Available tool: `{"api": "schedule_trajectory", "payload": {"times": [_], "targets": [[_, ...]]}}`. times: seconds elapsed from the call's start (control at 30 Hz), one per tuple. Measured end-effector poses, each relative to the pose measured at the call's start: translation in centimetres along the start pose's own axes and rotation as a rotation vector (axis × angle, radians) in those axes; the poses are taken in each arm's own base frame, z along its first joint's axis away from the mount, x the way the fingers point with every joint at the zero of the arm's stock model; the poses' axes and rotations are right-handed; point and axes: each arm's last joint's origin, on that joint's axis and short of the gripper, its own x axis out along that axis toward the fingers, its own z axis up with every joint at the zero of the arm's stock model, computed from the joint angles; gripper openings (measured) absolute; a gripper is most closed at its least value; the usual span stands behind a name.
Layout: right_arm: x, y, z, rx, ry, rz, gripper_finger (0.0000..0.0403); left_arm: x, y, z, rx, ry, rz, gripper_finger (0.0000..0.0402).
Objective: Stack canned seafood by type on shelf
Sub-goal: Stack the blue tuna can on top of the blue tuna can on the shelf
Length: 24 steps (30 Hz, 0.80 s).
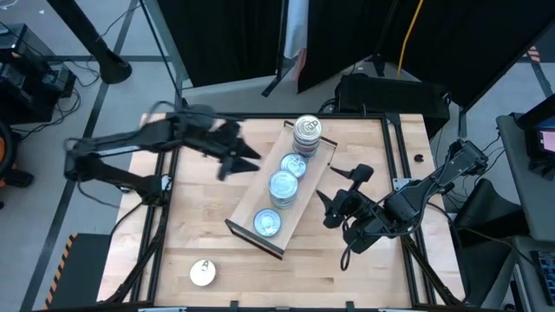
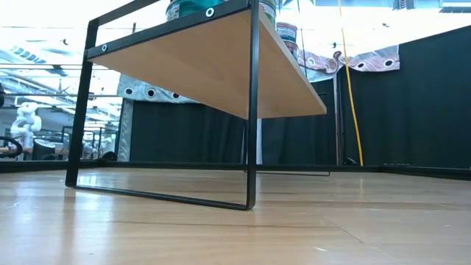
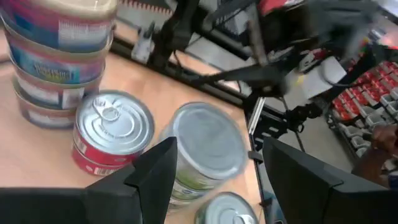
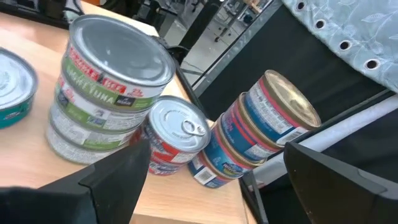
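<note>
Both grippers, left [image 1: 236,159] and right [image 1: 334,206], are hovering with fingers apart, empty; neither is touching the tall stack of round tins [image 1: 306,133] on the light-wood shelf [image 1: 245,211].

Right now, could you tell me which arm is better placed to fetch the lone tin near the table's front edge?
Probably left: the stray tin lies on its side of the shelf, while the right pincer would have to cross over; the left pincer looks open.
</note>
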Motion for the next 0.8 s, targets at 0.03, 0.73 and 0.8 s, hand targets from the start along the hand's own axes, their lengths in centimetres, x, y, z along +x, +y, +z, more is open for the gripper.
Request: {"api": "schedule_trajectory", "payload": {"times": [0.03, 0.73, 0.8], "targets": [[0.0, 0.0, 0.0, 0.0, 0.004, 0.009, 0.0361, -1.1, -0.7, 0.2, 0.024, -0.015, 0.006, 0.0237], [-0.2, 0.3, -0.2, 0.247, 0.048, 0.085, 0.0361, -5.5, -13.0, -11.3, 0.212, 0.353, -0.042, 0.0154], [-0.2, 0.4, -0.2, 0.289, 0.076, 0.122, 0.0361, -4.1, -14.2, -13.0, 0.237, 0.419, -0.032, 0.0137]]}}
